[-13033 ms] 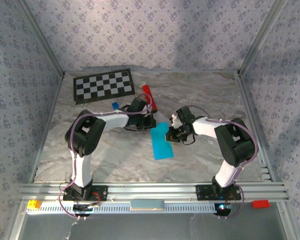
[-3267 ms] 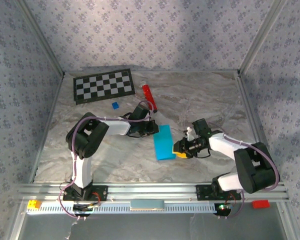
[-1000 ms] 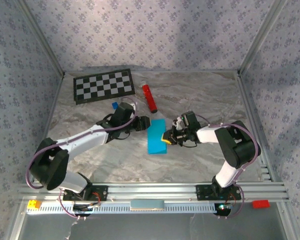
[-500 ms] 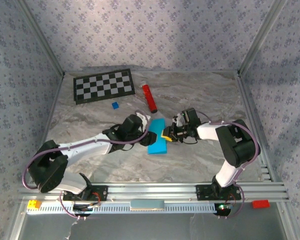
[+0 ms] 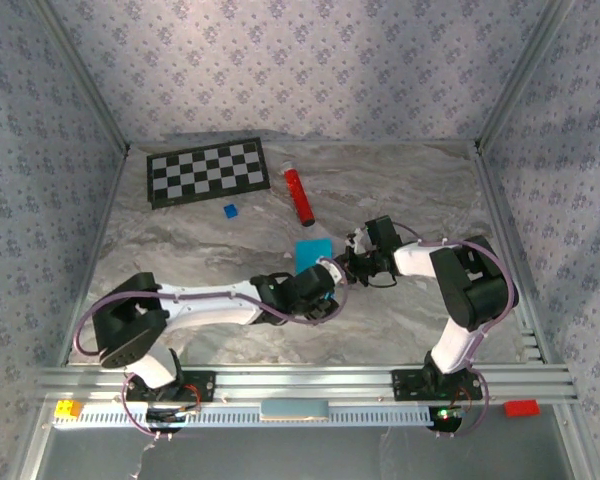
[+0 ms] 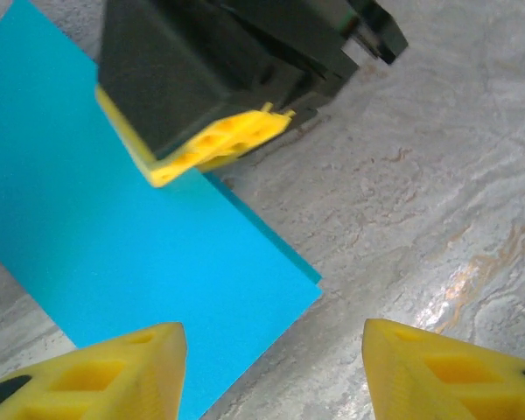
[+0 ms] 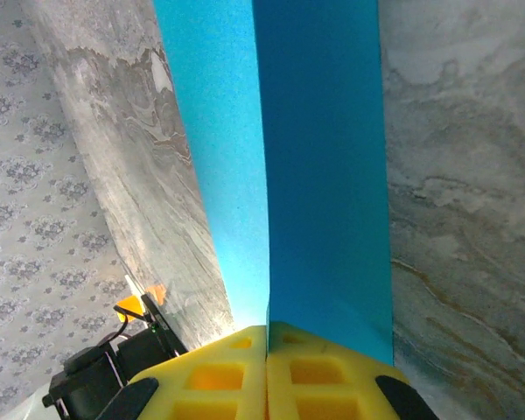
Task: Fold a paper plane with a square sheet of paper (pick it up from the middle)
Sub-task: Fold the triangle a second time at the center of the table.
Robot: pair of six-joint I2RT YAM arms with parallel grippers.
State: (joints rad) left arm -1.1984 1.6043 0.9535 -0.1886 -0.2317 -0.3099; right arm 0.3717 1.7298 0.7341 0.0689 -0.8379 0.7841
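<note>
On the left, our left gripper [image 6: 267,354] holds its two yellow fingers [image 6: 105,367] well apart with nothing between them. The sheet of paper [image 6: 114,236], bright cyan and folded into a strip, lies flat on the marble table [image 6: 437,175] ahead of those fingers. Its near end runs up to the left fingertip, and one corner points into the gap between the two. We cannot tell from the wrist view whether that left fingertip touches the paper. From above, the left arm [image 5: 205,300] lies low and stretched out, with its elbow near its base and its forearm reaching rightward across the table. The gripper hangs over the near part of the strip, and the far end of the paper shows beyond it. Further right, the right gripper [image 7: 267,337] has its fingers pressed together on the paper. In its own wrist view the strip runs straight out from between the fingertips, with a paler layer left of the seam and a deeper one right of it. In the left wrist view that gripper sits on the strip's long edge, across from our left fingers. The right arm [image 5: 420,258] is bent sharply, its forearm turned back leftward toward the paper.
</note>
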